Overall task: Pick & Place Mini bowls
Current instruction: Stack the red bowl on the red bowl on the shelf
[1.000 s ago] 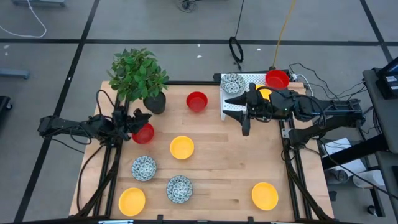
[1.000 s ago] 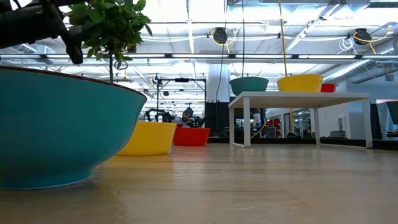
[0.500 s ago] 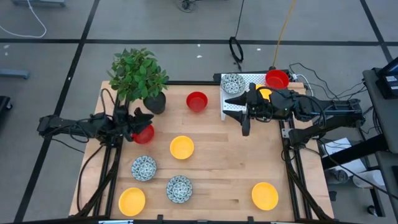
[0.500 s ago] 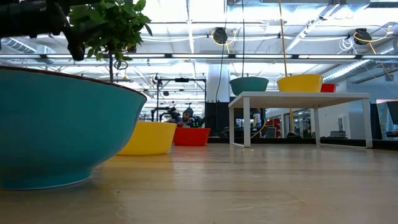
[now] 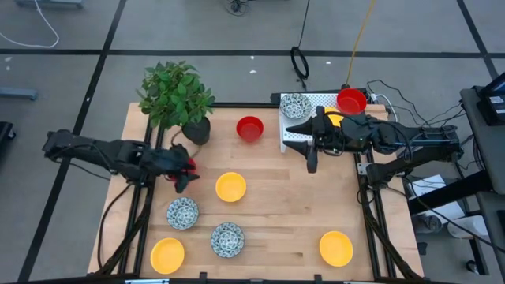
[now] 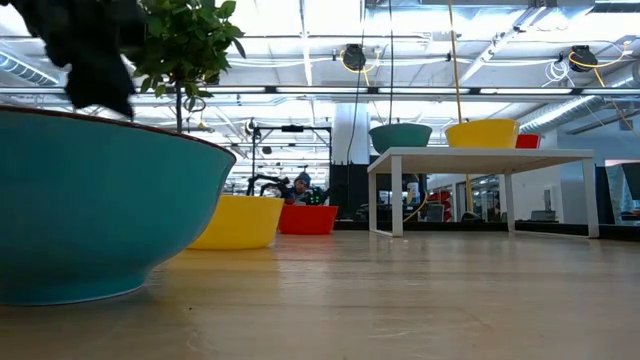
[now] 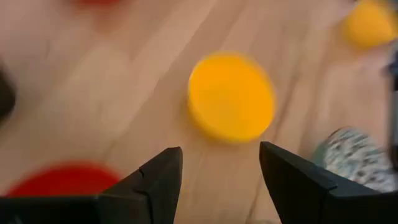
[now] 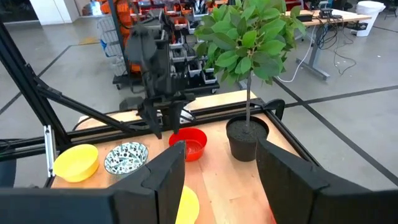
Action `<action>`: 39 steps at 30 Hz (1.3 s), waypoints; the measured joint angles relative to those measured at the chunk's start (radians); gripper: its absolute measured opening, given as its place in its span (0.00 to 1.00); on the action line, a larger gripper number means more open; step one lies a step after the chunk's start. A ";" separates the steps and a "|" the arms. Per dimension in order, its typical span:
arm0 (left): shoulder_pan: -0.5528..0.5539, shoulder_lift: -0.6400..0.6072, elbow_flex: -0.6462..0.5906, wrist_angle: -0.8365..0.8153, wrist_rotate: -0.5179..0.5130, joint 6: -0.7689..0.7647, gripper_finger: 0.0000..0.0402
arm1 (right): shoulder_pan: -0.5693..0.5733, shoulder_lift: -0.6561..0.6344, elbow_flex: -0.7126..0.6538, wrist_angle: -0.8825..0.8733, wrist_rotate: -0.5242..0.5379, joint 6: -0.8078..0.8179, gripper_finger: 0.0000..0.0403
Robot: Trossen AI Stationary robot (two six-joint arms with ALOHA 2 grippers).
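Red bowl [image 5: 189,165], seemingly just under open left pincer [image 5: 182,175].

You're in a robotics lab or workshop. Look at the overhead strip lights [image 6: 420,90], equipment racks [image 8: 186,46] and taped concrete floor [image 5: 197,31].

No text, label, brand, number or sign can be read in any view; the mini bowls [image 5: 230,187] show only plain glaze or a blue-green pattern, with no lettering; the bench [image 5: 276,229] around them is bare wood without markings.
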 joint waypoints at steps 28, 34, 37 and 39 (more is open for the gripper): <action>-0.035 0.595 0.006 -0.207 -0.048 -0.378 0.44 | 0.000 0.000 -0.001 -0.039 0.000 -0.045 0.45; -0.035 0.619 0.006 -0.198 -0.012 -0.362 0.08 | 0.000 0.000 -0.001 -0.093 0.000 -0.045 0.45; -0.035 0.607 0.006 -0.188 -0.004 -0.382 0.03 | 0.000 0.001 -0.001 -0.121 0.000 -0.045 0.45; -0.035 0.594 0.006 -0.163 -0.003 -0.396 0.04 | 0.000 0.001 -0.001 -0.132 0.000 -0.045 0.45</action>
